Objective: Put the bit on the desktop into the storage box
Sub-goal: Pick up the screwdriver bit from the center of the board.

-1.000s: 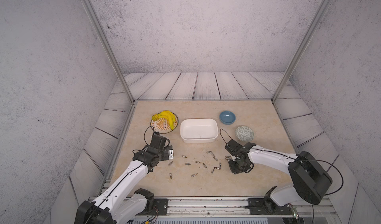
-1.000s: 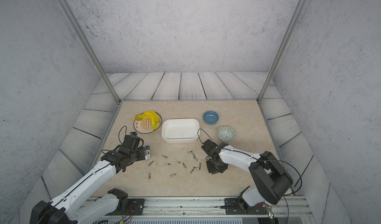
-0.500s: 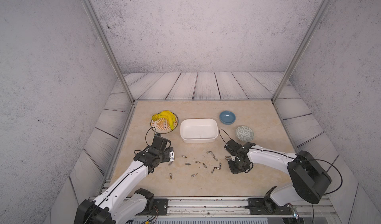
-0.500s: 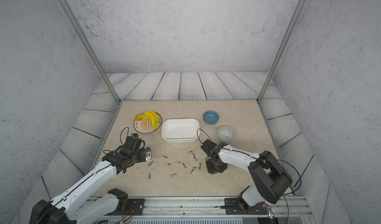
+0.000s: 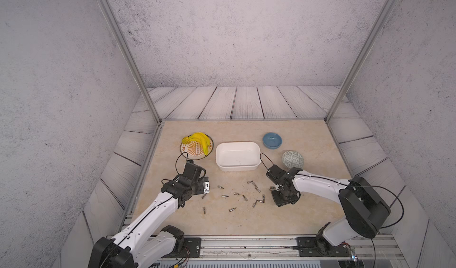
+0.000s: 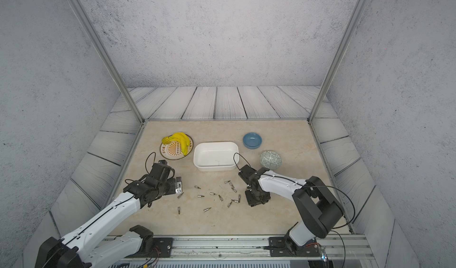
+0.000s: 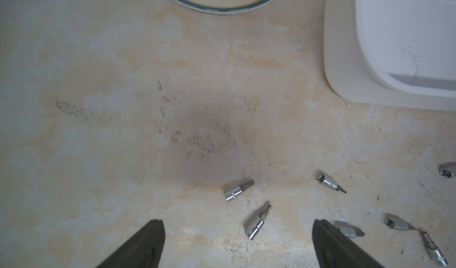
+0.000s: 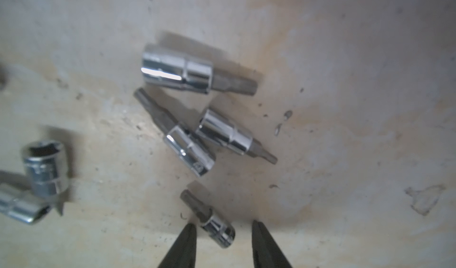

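Beige, marble-patterned bench (image 5: 246, 221) edged with aluminium rails, in both top views. White left arm (image 5: 158, 205) and white right arm (image 5: 318, 182) reaching in from the near rail toward the middle of the bench.

White storage box (image 5: 238, 167) standing at mid-bench, beyond the scattered metal. Round plate (image 5: 191, 155) just beside the box on the left arm's side, with yellow bananas (image 5: 198, 138) across its far part. Blue bowl (image 5: 272, 140) beyond the box's other end. Patterned bowl (image 5: 292, 158) nearer, close to the right arm's wrist.

Left tool (image 7: 238, 221) spread wide and gripping nothing, held above the bench. One loose bit (image 7: 257, 222) lying between its fingers (image 7: 153, 234) in the left wrist view, touching neither.

Right tool (image 8: 222, 224) down low over the bench, jaws part-way apart on either side of a small bit (image 8: 218, 229). A sliver of gap on each side, so no grip on it. Small bit flat on the bench, dark tip pointing away from the jaws.

Bits (image 5: 237, 194), silver sockets with dark tips, strewn flat on the bench between the two tools. All of them on the near side of the storage box and outside it. Three more (image 8: 187, 74) lying close together just past the small bit in the right wrist view, two of these touching side by side.
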Robot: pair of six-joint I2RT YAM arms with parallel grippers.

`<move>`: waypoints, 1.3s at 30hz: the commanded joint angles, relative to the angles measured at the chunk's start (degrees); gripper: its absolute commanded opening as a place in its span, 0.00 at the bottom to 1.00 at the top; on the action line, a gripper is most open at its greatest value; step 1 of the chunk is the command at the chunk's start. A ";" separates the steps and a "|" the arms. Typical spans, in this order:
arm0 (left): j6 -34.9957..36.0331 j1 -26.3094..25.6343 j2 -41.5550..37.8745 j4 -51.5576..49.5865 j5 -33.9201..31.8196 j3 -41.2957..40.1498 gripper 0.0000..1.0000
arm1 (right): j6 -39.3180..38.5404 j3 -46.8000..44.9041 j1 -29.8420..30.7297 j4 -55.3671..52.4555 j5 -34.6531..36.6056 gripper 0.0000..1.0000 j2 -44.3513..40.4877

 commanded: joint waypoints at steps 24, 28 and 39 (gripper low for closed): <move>-0.24 -0.98 0.86 -2.02 -0.65 0.88 1.00 | -0.92 0.61 0.40 3.25 -2.11 0.10 4.05; -1.11 -1.23 0.84 -2.42 -0.50 1.13 1.00 | -0.93 0.81 0.31 3.01 -2.38 0.00 3.77; -5.37 -6.96 2.03 -8.81 0.91 3.87 0.95 | -2.87 19.66 0.40 -9.22 -2.32 0.00 -4.21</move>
